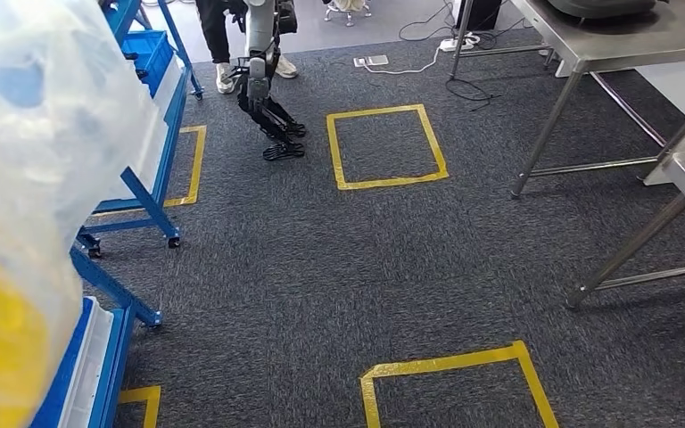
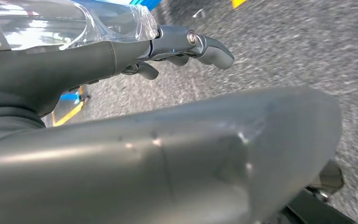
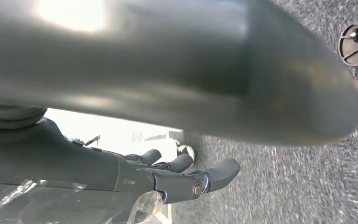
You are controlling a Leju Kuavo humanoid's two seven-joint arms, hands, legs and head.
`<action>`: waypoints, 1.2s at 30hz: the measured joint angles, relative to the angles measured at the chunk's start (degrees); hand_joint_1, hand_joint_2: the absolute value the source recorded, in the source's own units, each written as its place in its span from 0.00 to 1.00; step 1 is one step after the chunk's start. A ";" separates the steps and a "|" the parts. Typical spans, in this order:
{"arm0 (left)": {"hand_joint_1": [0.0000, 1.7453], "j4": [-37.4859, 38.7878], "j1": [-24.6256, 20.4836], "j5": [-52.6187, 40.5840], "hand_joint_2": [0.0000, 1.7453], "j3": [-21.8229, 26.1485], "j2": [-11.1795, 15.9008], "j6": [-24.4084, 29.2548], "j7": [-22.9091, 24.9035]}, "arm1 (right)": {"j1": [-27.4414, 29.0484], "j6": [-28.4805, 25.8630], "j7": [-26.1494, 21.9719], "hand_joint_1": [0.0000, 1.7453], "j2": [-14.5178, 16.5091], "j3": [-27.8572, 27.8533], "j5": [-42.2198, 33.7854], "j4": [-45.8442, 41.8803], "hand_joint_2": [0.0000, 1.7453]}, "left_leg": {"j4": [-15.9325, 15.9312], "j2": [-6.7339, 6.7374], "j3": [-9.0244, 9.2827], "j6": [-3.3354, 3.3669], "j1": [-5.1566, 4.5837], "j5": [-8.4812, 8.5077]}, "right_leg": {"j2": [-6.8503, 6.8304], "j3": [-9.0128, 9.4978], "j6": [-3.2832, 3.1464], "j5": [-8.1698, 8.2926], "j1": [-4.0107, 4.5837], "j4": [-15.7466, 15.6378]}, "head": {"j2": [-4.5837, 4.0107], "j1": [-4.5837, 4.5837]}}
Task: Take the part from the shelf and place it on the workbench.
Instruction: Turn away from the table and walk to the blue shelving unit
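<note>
Clear crinkled plastic wraps the part [image 1: 27, 169], close to the head camera at the far left, with a yellow piece inside.

It looks light, soft-skinned and slippery, so a judgement: cradle the solid body from both sides, not the loose film. The left wrist view shows the left hand [image 2: 121, 60] empty over the carpet, fingers [image 2: 209, 49] straight; the right wrist view shows the right hand [image 3: 135, 179] likewise empty, so neither clasps the part. The head view adds the blue shelf [image 1: 156, 192], grey carpet [image 1: 321, 267], and steel workbench [image 1: 642, 40] far right, well apart.
</note>
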 joint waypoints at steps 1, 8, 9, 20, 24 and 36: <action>0.00 0.00 0.10 0.01 0.00 0.00 0.00 0.00 0.01 | 0.00 0.00 0.00 0.00 -0.02 0.00 -0.04 0.01 0.00 | -0.39 0.08 0.12 0.09 -0.01 0.80 | -0.61 0.16 -0.03 -0.14 0.06 0.00 | 0.00 -0.01; 0.00 0.00 -0.07 0.03 0.00 0.00 0.03 0.01 0.01 | -0.19 0.13 0.04 0.00 0.09 0.01 0.01 -0.01 0.00 | -18.15 4.58 8.57 1.93 -1.44 8.29 | -3.99 1.80 1.15 -1.13 0.27 -0.42 | 0.01 -0.10; 0.00 0.00 -0.06 0.03 0.00 0.00 0.05 0.01 0.02 | -0.23 0.16 0.05 0.00 0.13 0.01 0.01 -0.01 0.00 | -18.49 3.93 8.66 2.13 -1.36 8.44 | -4.33 1.92 1.49 -1.27 0.23 -0.52 | 0.01 -0.18; 0.00 0.00 0.00 0.08 0.00 0.00 0.16 -0.15 0.51 | 0.15 0.19 0.22 0.00 0.15 0.04 0.03 0.04 0.00 | -18.92 -3.74 9.47 2.62 -0.44 8.61 | 4.06 -2.05 2.63 -1.61 -0.65 5.24 | 0.01 -0.02; 0.00 0.00 -0.03 0.21 0.00 0.00 0.19 -0.15 0.65 | 0.15 0.17 0.28 0.00 0.14 0.06 -0.11 0.06 0.00 | -18.38 -6.02 8.65 1.37 -0.25 8.64 | 5.17 -0.26 1.78 -0.03 -0.62 0.62 | 0.00 -0.06; 0.00 0.00 0.02 0.09 0.00 -0.04 0.15 -0.14 0.31 | 0.12 0.13 0.18 0.00 0.08 0.07 -0.21 0.08 0.00 | -13.09 3.45 6.49 2.14 -1.39 7.10 | -2.49 0.75 0.16 -0.77 0.49 0.44 | 0.00 -0.50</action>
